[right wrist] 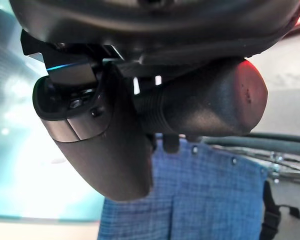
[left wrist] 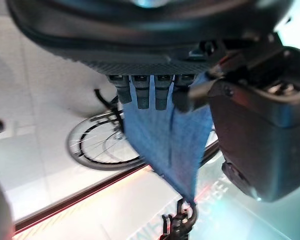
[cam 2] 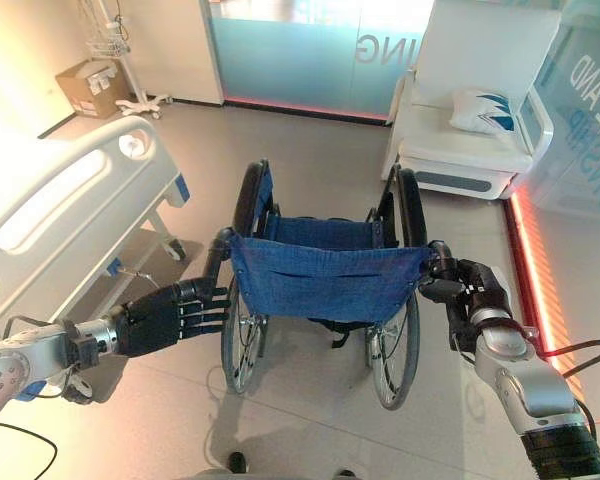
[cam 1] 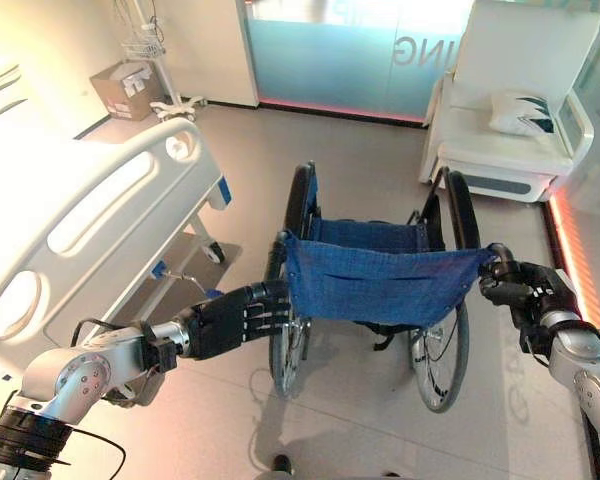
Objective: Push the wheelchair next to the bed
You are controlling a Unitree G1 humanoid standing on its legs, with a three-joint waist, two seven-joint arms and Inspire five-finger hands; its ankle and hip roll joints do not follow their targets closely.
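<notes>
a: standing behind a wheelchair (cam 1: 375, 290), the robot looks down on its blue cloth backrest (cam 1: 380, 283), which faces the camera. the chair sits on the grey floor (cam 1: 360, 160) in mid-room, front end pointing away.

b: where is the bed?

a: the white bed (cam 1: 90, 215) lies to the robot's left, its end board near the chair's left wheel but apart from it. the chair is close to the bed, not yet drawn in alongside it.

b: what are the hands doing?

a: the left hand (cam 1: 230, 318) is at the left push handle (cam 1: 277, 250), just beside the backrest's edge. in the left wrist view its fingers (left wrist: 145, 92) hang in a row against the blue cloth, fairly straight; they look extended onto the handle post rather than wrapped round it. the right hand (cam 1: 510, 283) is at the backrest's right top corner, and the right wrist view shows its fingers (right wrist: 200, 112) and thumb curled round the right push handle (cam 2: 438, 262), gripping it.

b: why one hand on each side?

a: my guess: holding both handles lets the robot steer, pushing more on one side to swing the chair leftward.

b: anything else around?

a: a white armchair (cam 1: 510, 100) with a cushion (cam 1: 525, 112) stands far right, a cardboard box (cam 1: 125, 88) far left by the wall.
</notes>
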